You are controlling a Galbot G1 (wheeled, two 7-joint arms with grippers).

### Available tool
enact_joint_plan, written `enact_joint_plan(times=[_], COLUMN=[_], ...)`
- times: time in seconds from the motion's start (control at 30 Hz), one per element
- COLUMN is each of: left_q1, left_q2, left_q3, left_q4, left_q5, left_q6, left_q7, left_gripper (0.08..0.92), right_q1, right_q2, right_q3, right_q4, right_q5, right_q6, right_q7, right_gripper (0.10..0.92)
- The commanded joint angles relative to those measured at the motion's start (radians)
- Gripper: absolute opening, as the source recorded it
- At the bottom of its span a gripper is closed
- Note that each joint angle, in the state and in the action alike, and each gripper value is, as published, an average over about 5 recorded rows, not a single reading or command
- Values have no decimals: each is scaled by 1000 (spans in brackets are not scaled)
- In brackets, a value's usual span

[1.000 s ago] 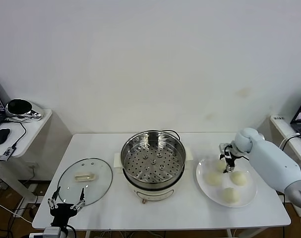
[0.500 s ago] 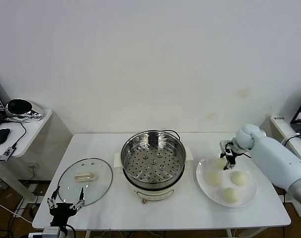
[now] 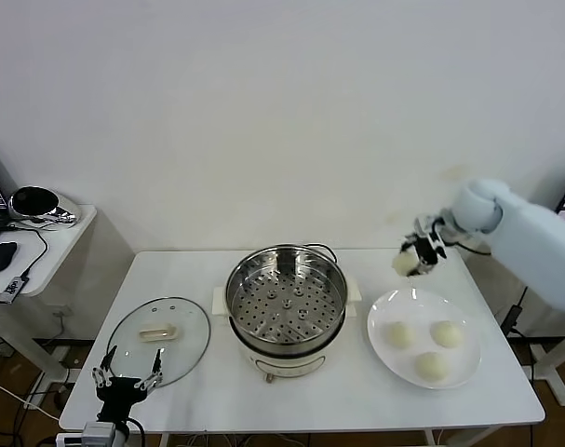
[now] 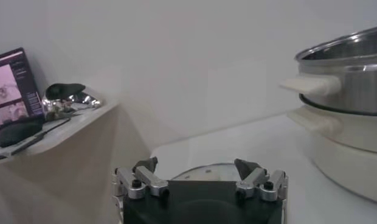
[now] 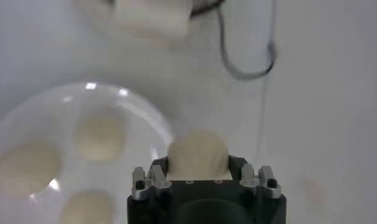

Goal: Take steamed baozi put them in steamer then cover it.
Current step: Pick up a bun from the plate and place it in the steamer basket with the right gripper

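Head view, nearest edge first: the left pincer (image 3: pixel 125 384) hangs idle with its fingers spread just off the front of the tabletop (image 3: pixel 217 396), close to the near rim of the cover (image 3: pixel 160 340), which lies flat with its cream handle up. Beside it, mid-tabletop, stands the steamer (image 3: pixel 287 307), its perforated tray bare, no bun yet inside. To the right a white plate (image 3: pixel 381 343) carries three steamed baozi (image 3: pixel 432 365), apart from one another. Farther back and above the plate's far rim, the right pincer (image 3: pixel 416 256) is raised clear of the tabletop, pinching a fourth bun (image 3: pixel 404 264) between its fingers; the right wrist view shows that bun (image 5: pixel 197 155) seated between the two jaws with the plate (image 5: pixel 153 125) below.

Risks from here, as a judgement: the dough looks soft and smooth, so a hard squeeze could dent it, while a light one could let it slip out on the way across and land on the tabletop or back among the other buns. The carry must clear the steamer's tall shiny wall; too low a path could knock the bun against the rim or jolt the pot on its white base. A power cord (image 5: pixel 246 45) loops near the pot's far side and could snag the arm. Released off-centre, this bun could crowd the room the other three need
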Motion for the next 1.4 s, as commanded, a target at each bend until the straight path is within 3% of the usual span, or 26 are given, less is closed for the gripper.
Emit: enact_joint_plan(times=[0.03,0.3,0.57,0.97,1.4], left_q1=[1,17,26,18,2], left_q2=[1,-6,-25,-34,-32], left_q3=[-6,-29,-43,-53,-49], left_q4=[-3,-12,-23,-13,1], left_q5=[-11,-16,-15,-16,-16], left_q6=[0,-14,-23,-27,-26], left_q7=[-2,-3,-3,-4,-4], left_gripper=[823,823,823,823,823], right_q1=[231,257,191,56,-34], right_q2=[62,296,456,500,522], right_q3=[-212,-324,-367,-339,-292], right_q4=[67,44,-39,-160,-266], right_q5=[175,186,3,-318,-450], right_q6=[23,184,379,608,697], right_q7=[30,88,103,173,222], right_gripper=[611,618,622,628,636])
